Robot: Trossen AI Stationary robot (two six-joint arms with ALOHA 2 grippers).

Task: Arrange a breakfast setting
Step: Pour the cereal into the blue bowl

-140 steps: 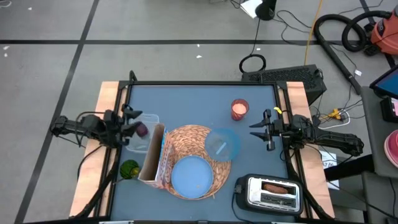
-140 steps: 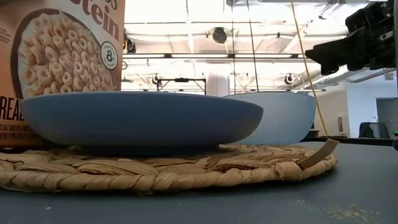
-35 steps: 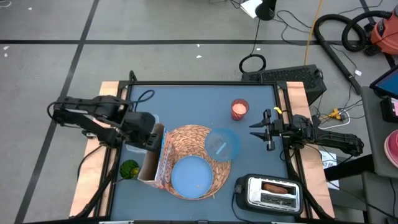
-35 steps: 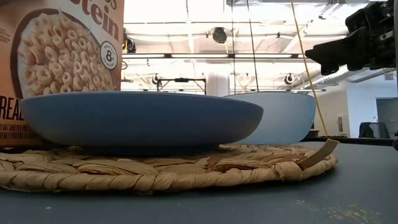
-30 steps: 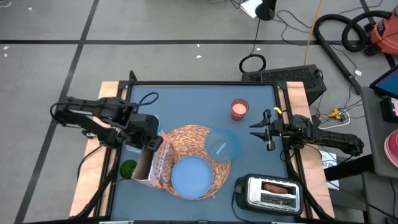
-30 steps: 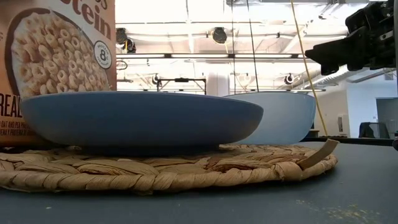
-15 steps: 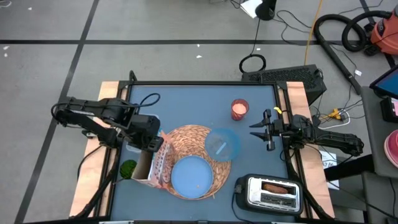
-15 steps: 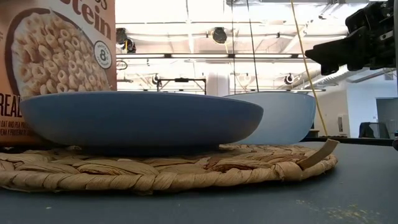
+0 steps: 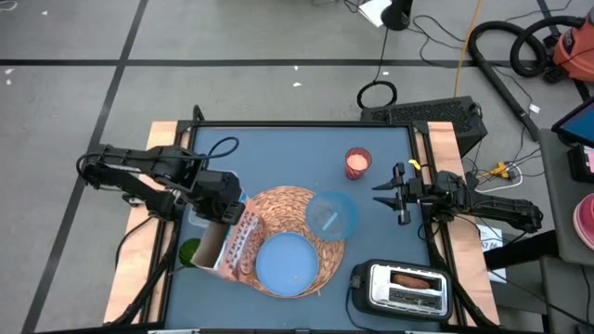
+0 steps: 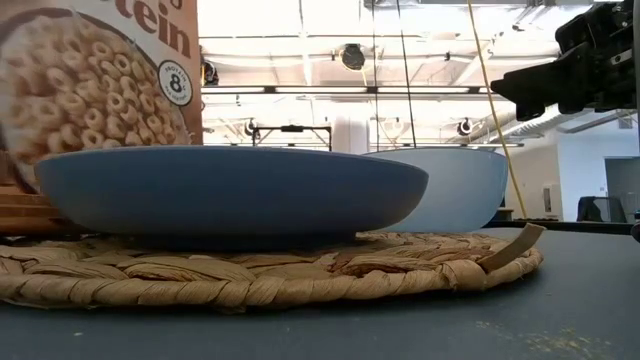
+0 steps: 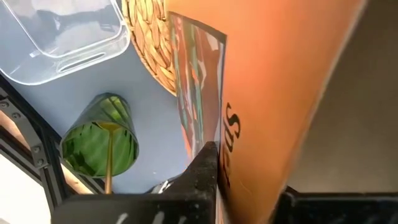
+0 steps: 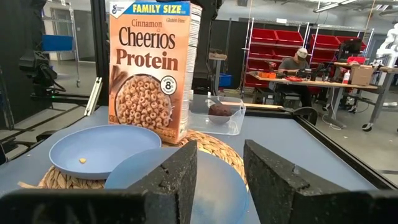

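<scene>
One orange-brown cereal box stands tilted at the woven placemat's nine o'clock edge, clamped by the left gripper; earlier it stood upright. The mat carries one light-blue plate and one blue bowl. The right gripper hovers at three o'clock, jaws narrowly parted; only its wrist view shows one dark-red item inside a clear tub.

The cereal box stands at a slight angle, right at the edge of the woven placemat. A blue plate sits on the mat with one small crumb on it. The paler bowl rests on the mat too, just beside the plate, touching its rim.
</scene>
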